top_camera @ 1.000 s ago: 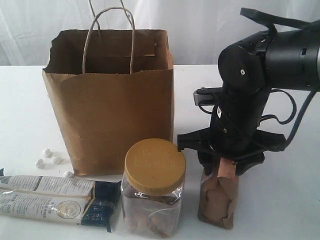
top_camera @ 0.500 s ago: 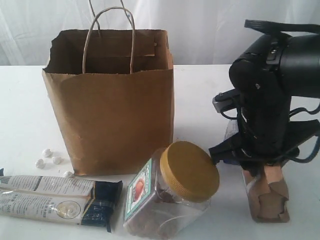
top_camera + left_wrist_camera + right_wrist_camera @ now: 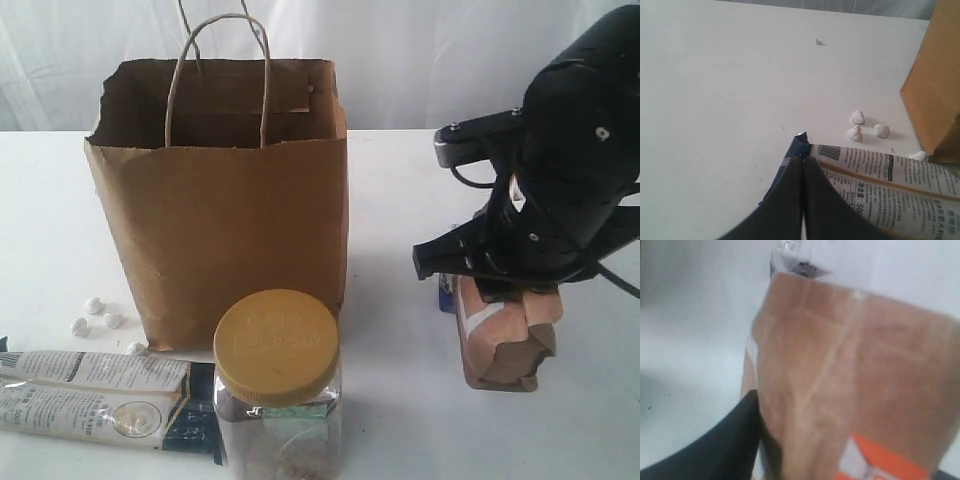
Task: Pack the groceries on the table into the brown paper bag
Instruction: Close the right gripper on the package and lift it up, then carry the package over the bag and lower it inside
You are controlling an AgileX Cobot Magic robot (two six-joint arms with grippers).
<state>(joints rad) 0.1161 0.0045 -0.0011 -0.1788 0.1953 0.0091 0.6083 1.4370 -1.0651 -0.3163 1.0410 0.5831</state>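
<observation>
The brown paper bag (image 3: 230,200) stands open on the table (image 3: 400,190). In front of it stands the clear jar with yellow lid (image 3: 277,347), upright. The long twin packet (image 3: 100,395) lies flat at the front left. My right gripper (image 3: 503,300) is shut on the brown-orange pouch (image 3: 507,340), holding it tilted to the right of the bag; the pouch (image 3: 850,375) fills the right wrist view. A white-blue carton corner (image 3: 444,293) peeks out behind it. My left gripper (image 3: 803,161) is shut over the packet's (image 3: 890,175) dark end. The can and the yellow bottle are out of view.
Several small white pebbles (image 3: 95,306) lie by the bag's left foot, also pebbles (image 3: 857,118) in the left wrist view near the bag's corner (image 3: 937,90). A white curtain hangs behind the table. The right arm's bulk looms over the table's right side.
The right gripper carried the pouch rightward and tilted it. The jar, knocked leaning half a second ago, now stands upright again, a little left of where it was.
</observation>
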